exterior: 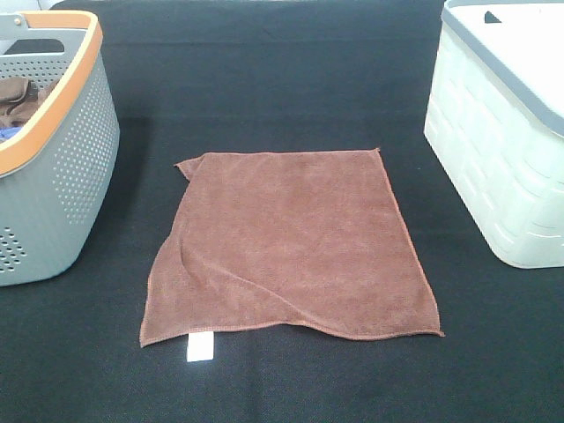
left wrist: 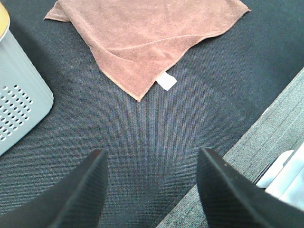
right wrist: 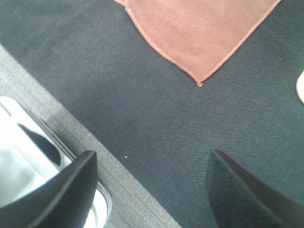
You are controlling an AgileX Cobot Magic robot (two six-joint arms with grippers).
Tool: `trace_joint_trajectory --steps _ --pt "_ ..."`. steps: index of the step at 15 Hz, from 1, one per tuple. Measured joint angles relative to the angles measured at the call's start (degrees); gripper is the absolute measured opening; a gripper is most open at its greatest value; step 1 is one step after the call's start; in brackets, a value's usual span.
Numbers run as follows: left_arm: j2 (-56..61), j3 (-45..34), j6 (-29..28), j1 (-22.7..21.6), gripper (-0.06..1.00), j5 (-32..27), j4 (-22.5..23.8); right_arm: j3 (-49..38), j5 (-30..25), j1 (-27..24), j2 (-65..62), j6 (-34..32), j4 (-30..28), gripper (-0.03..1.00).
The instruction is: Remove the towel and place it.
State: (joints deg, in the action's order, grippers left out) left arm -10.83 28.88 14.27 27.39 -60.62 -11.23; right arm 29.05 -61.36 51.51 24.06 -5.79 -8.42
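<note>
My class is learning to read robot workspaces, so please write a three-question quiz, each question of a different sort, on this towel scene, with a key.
1. True or false: the brown towel lies spread flat on the black cloth.
2. Multiple choice: the white tag sits at the towel's (A) far edge (B) near edge (C) middle.
3. Fill in: the basket with the orange rim stands to the towel's ____ in the high view.

Key: 1 true; 2 B; 3 left.
</note>
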Motion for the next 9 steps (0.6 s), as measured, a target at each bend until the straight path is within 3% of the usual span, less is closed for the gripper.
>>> trace_joint_trajectory --steps 3,9 --pt "0.0 0.0 0.2 0.0 0.55 0.0 0.0 0.0 0.0 0.0 0.0 8.8 8.8 0.63" --pt "0.0 0.0 0.2 0.0 0.55 0.0 0.0 0.0 0.0 0.0 0.0 10.1 9.6 0.63"
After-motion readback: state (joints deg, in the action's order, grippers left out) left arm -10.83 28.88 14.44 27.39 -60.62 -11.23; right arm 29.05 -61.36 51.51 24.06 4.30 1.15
